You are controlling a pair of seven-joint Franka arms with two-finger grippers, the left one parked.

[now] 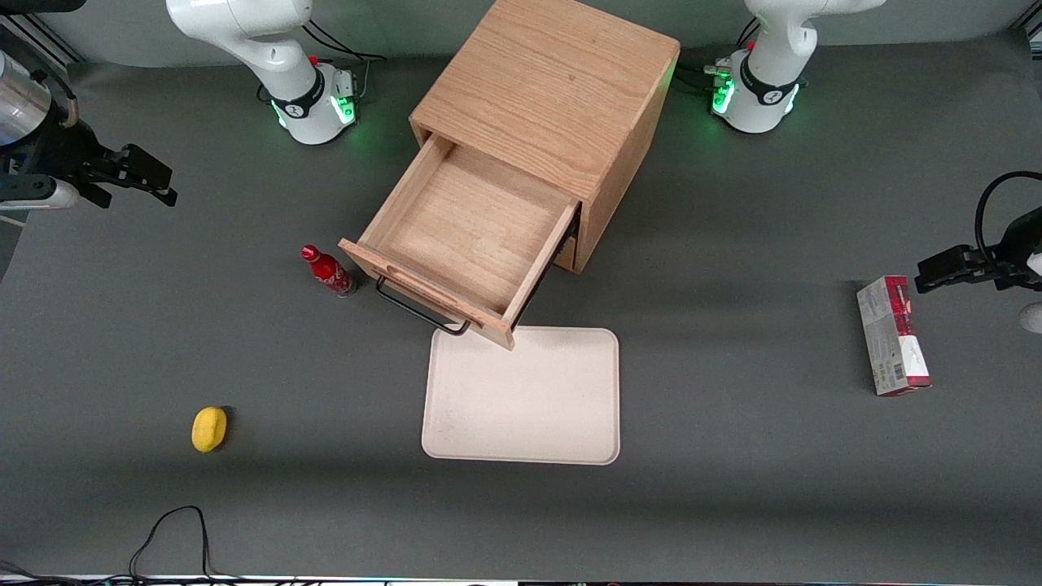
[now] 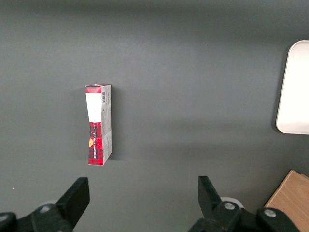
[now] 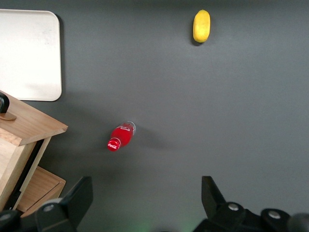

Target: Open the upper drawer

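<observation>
1. Nearest the front camera, a pale tray (image 1: 521, 396) lies flat on the grey surface (image 1: 733, 488), and a small yellow lemon-like fruit (image 1: 209, 429) sits well off toward the working arm's end.
2. Just above the tray's farther edge hangs the front panel of the upper drawer (image 1: 472, 232), a light oak box with a plain wooden floor and nothing inside it.
3. The drawer stands pulled far out of its cabinet (image 1: 553, 89), which is made of the same oak and set at an angle on the surface.
4. A thin black wire handle (image 1: 419, 312) runs along the drawer's front panel, one end of it above the tray's corner.
5. A red bottle (image 1: 327, 271) stands upright just beside the drawer's front corner, on the working arm's side.
6. In the right wrist view, a second drawer (image 3: 41, 189) shows beneath the open one, pushed in.
7. The hand (image 1: 142, 181) hovers above the surface near the working arm's end, well apart from the drawer and touching nothing.
8. Its two black fingers (image 3: 72, 203) are spread wide and hold nothing; the wrist view looks down between them at the bottle and bare surface.
9. A red and white carton (image 1: 891, 335) lies toward the parked arm's end.
</observation>
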